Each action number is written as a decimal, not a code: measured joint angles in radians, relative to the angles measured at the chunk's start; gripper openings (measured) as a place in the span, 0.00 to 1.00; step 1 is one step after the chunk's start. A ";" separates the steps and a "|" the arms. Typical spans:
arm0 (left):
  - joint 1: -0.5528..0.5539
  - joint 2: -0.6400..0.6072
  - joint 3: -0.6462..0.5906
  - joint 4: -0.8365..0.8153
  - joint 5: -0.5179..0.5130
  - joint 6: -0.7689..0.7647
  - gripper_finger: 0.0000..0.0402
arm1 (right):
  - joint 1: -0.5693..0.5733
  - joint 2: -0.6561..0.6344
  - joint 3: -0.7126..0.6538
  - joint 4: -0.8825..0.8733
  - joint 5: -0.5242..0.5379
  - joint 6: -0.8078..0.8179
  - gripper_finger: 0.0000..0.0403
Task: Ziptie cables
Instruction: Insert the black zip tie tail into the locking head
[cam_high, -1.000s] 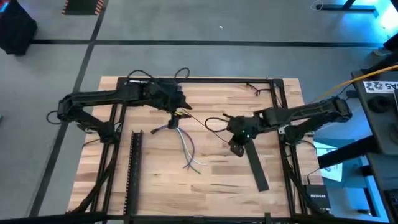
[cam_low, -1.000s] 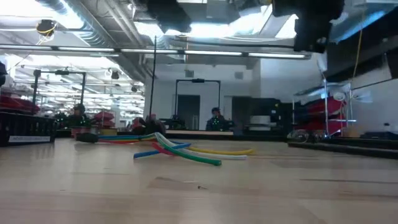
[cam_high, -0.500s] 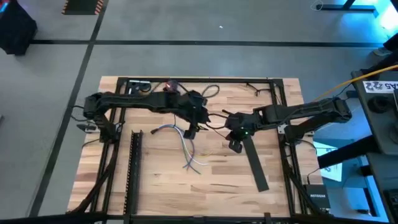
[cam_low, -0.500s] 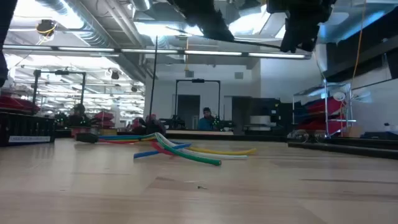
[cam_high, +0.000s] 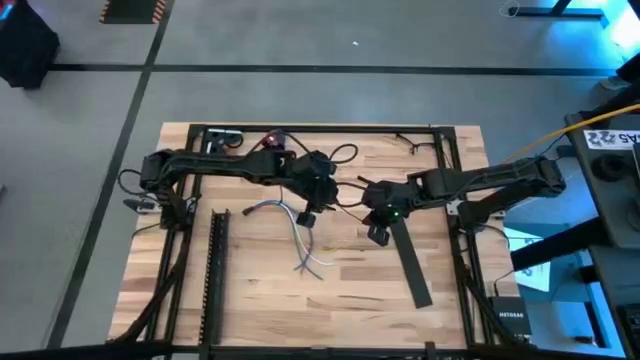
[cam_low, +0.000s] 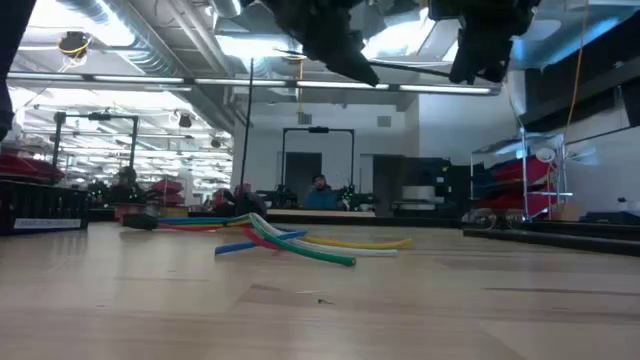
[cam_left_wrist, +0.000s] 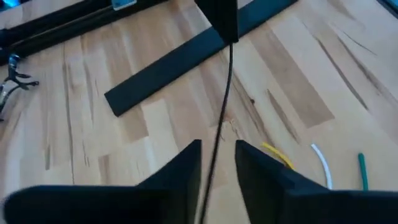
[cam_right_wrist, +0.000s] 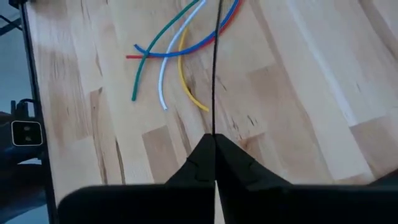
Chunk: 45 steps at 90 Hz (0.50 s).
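Wooden planks make up the table (cam_high: 250, 300), the largest thing in view, with a black frame around its edges. Both dark arms reach in over its middle: the left arm comes from the 9 o'clock side, the right arm from the 3 o'clock side.

A long flat black bar (cam_high: 412, 264) lies on the wood below the right arm, running toward 5 o'clock. Another long black strip (cam_high: 216, 270) lies along the 9 o'clock edge.

The cables (cam_high: 300, 240) lie loose on the table near its centre, fanning toward 6 o'clock. In the low view they rest flat on the wood (cam_low: 290, 240), and the right wrist view shows them as crossed strands of green, white, yellow, blue and red (cam_right_wrist: 171, 53).

The left gripper (cam_high: 312, 200) hangs above the table just to the 1 o'clock side of the cables. Its fingers (cam_left_wrist: 180, 171) stand a little apart, and a thin dark zip tie (cam_left_wrist: 224, 106) runs through the gap; whether they touch it cannot be told.

The right gripper (cam_high: 375, 228) hangs just to the 3 o'clock side of the left one, above the near end of the black bar. Its fingers (cam_right_wrist: 233, 163) are pressed together on the same zip tie (cam_right_wrist: 214, 68), which stretches straight away from them toward the left gripper.
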 joint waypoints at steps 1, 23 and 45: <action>-0.001 0.000 0.000 0.000 0.000 0.000 0.14 | 0.000 0.000 0.000 0.001 0.000 0.008 0.00; 0.001 -0.008 0.064 -0.099 -0.027 -0.033 0.01 | -0.027 -0.005 0.011 -0.027 0.010 0.046 0.05; 0.032 -0.035 0.130 -0.165 -0.036 -0.078 0.00 | -0.073 -0.079 0.213 -0.303 0.173 -0.086 0.29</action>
